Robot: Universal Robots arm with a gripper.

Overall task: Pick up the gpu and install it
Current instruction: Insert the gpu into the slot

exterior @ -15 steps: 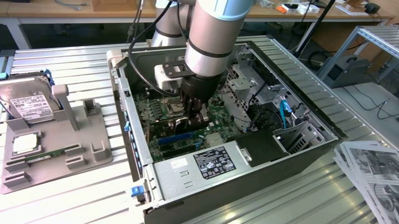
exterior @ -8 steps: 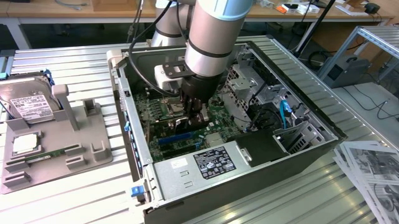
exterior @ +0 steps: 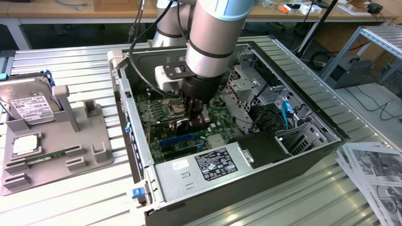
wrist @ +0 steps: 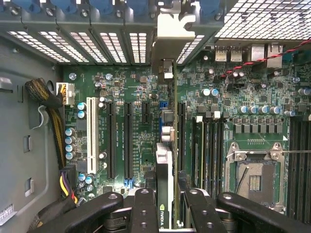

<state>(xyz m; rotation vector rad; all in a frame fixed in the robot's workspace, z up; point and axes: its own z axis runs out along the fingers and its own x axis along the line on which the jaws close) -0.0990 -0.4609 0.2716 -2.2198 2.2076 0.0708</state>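
1. Tool state: the gripper is narrow, clamped on the gpu; a finger presses on either face of the card.
2. Card position: the gpu stands on edge over the board, parallel to the slots, with the socket well apart on its other side; its bracket reaches the rear grille of the case.
3. Done: pick-up is complete; the card is inside the case and lined up along the slot row.
4. Left, by judgement: seating is not confirmed; whether the card's lower edge has entered a slot cannot be told; the grip is not released.
5. Outside the case, well apart from the board, the drive rests on the tray.
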